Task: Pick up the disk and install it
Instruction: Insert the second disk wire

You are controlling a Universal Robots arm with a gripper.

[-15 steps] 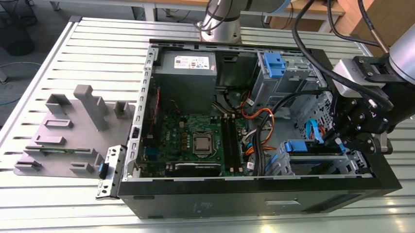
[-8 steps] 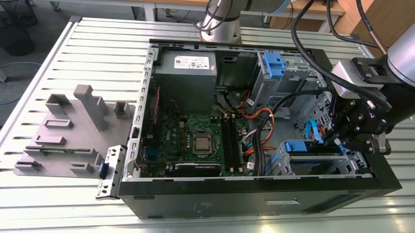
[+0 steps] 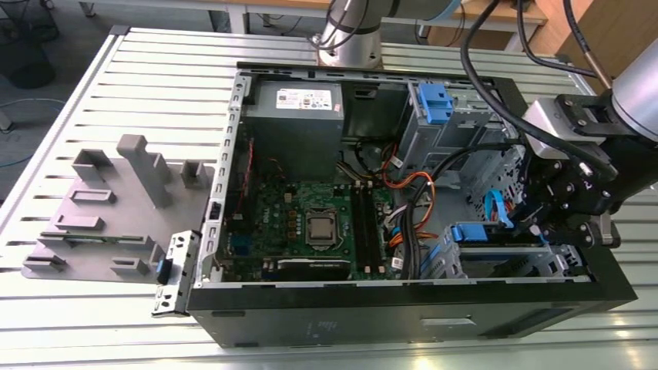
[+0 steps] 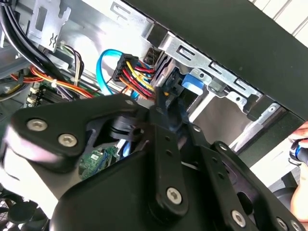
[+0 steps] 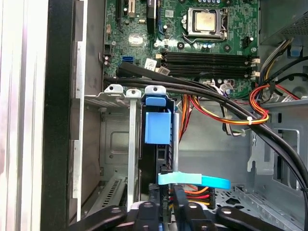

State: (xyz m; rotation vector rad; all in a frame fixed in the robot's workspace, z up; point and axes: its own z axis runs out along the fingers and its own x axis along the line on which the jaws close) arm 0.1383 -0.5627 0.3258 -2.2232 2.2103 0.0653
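The disk stands on edge in the drive cage at the open computer case's front corner, on the exterior view's right. Its blue carrier tab shows in both wrist views. My gripper reaches into the case from the exterior view's right and sits at the disk's cable end. The fingers are closed narrowly there. The black gripper body covers the disk's cable end.
A blue data cable and red-yellow power wires crowd the disk's end. Black cables arc over the motherboard. An upright bay with a blue tab and a grey box stand at the back. A grey fixture lies outside.
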